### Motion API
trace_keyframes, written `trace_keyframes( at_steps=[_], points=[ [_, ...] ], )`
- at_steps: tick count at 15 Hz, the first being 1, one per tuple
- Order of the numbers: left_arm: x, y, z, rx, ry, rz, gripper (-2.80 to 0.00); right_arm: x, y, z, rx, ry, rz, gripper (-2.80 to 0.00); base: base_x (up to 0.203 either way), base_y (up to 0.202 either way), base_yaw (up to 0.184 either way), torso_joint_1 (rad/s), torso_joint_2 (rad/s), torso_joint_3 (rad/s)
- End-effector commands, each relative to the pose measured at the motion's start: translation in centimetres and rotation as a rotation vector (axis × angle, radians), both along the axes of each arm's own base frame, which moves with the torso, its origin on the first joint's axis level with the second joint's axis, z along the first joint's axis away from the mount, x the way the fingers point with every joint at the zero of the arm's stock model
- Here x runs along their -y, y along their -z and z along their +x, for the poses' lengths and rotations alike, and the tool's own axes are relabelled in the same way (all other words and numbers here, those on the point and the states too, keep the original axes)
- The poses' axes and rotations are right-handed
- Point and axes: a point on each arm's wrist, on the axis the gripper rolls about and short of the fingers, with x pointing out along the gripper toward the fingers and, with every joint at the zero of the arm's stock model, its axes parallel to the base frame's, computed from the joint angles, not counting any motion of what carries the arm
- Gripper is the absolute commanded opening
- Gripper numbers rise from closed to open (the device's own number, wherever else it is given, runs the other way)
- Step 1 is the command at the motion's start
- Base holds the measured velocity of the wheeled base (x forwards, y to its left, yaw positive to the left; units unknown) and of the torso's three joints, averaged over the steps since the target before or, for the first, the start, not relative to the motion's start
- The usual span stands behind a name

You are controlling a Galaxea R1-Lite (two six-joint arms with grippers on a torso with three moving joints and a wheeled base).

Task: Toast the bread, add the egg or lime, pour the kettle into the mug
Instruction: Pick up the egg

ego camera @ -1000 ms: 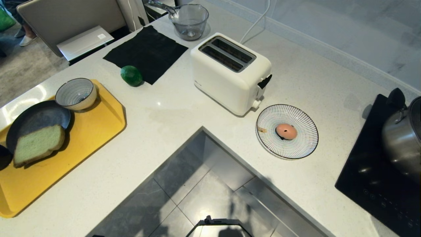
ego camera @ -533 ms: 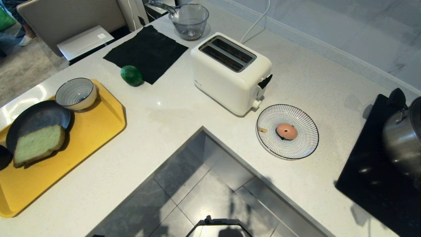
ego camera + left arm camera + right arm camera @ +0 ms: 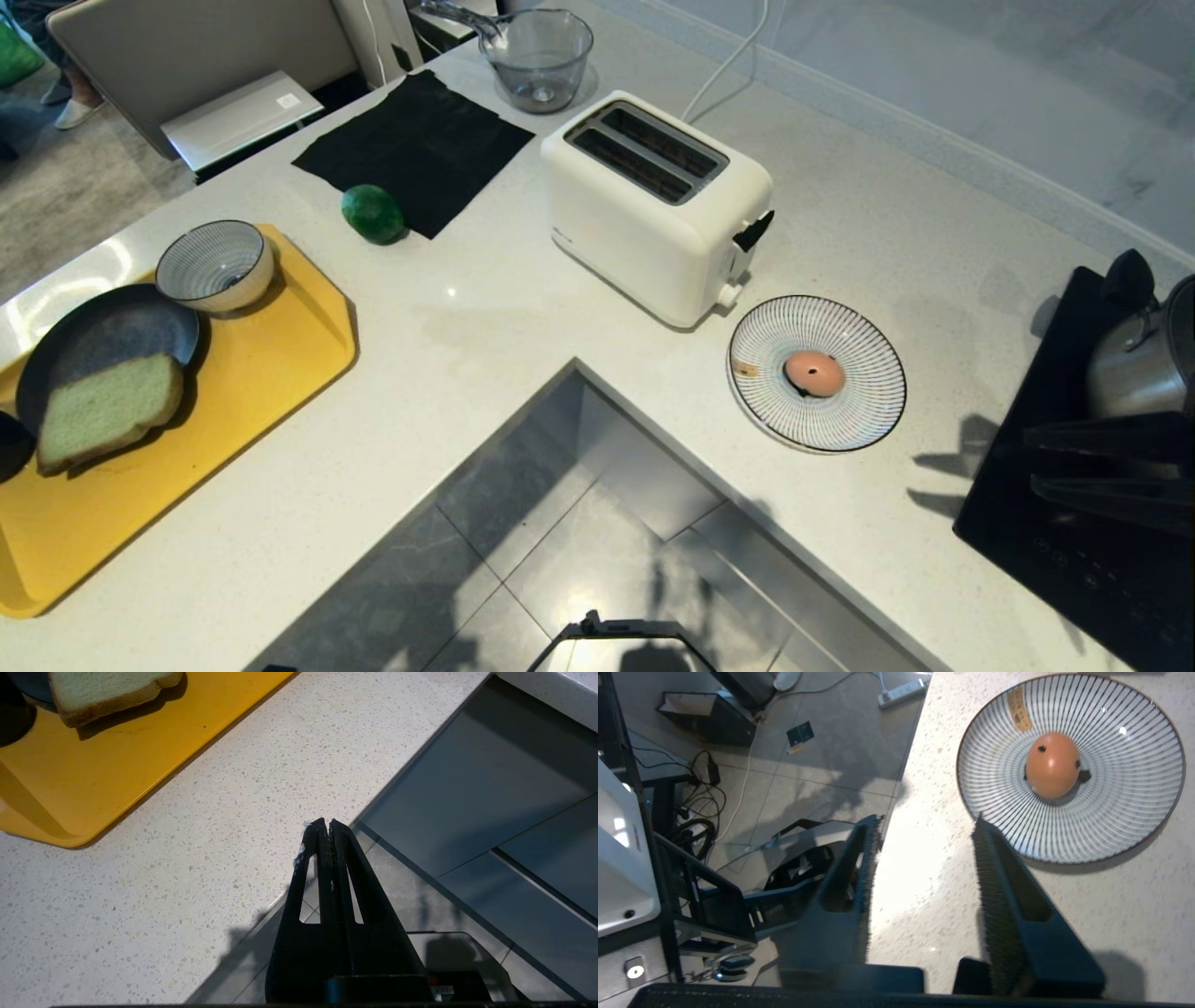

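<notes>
Nearest, left gripper [image 3: 324, 826] clenched empty, over the counter [image 3: 485, 308] edge. Right gripper [image 3: 1032, 462] spread, holding nothing, near the striped plate [image 3: 859, 411] with the egg [image 3: 814, 372]. Bread [image 3: 107, 411] on a dark pan [image 3: 103, 331], yellow tray [image 3: 271, 327]. Farther: toaster [image 3: 644, 243], lime [image 3: 372, 213].

Each gripper carries two matte black, tapered fingers with elongated cut-out slots. The right gripper [image 3: 924, 826] has finely ribbed inner pads [image 3: 987, 868]. The left gripper [image 3: 325, 828] shows whitish residue near its tips.
</notes>
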Motion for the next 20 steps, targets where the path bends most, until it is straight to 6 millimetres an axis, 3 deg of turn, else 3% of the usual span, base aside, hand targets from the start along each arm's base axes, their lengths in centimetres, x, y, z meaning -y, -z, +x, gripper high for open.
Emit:
trace_keyframes(
  at_steps=[1,6,12,14,17,19,20],
  points=[
    [0.0,0.4,0.1,-0.014,0.000,0.000,-2.80,1.0,1.1,4.4,-0.048,-0.045,0.035,0.00,0.000,0.000,0.000,0.000,0.00,0.000],
    [0.0,0.4,0.1,-0.014,0.000,0.000,-2.80,2.2,1.3,9.9,0.029,-0.128,0.081,0.00,0.000,0.000,0.000,0.000,0.00,0.000],
    [0.0,0.4,0.1,-0.014,0.000,0.000,-2.80,2.5,1.0,12.3,0.161,-0.150,0.047,0.00,0.000,0.000,0.000,0.000,0.00,0.000],
    [0.0,0.4,0.1,-0.014,0.000,0.000,-2.80,2.4,-0.5,12.6,0.207,-0.153,0.035,0.00,0.000,0.000,0.000,0.000,0.00,0.000],
    [0.0,0.4,0.1,-0.014,0.000,0.000,-2.80,2.4,-4.6,12.6,0.267,-0.122,0.017,0.00,0.000,0.000,0.000,0.000,0.00,0.000],
    [0.0,0.4,0.1,-0.014,0.000,0.000,-2.80,1.3,-6.4,11.1,0.193,-0.091,-0.005,0.00,0.000,0.000,0.000,0.000,0.00,0.000],
    [0.0,0.4,0.1,-0.014,0.000,0.000,-2.80,0.9,-7.4,10.7,0.240,-0.051,-0.092,0.00,0.000,0.000,0.000,0.000,0.00,0.000]
  ],
)
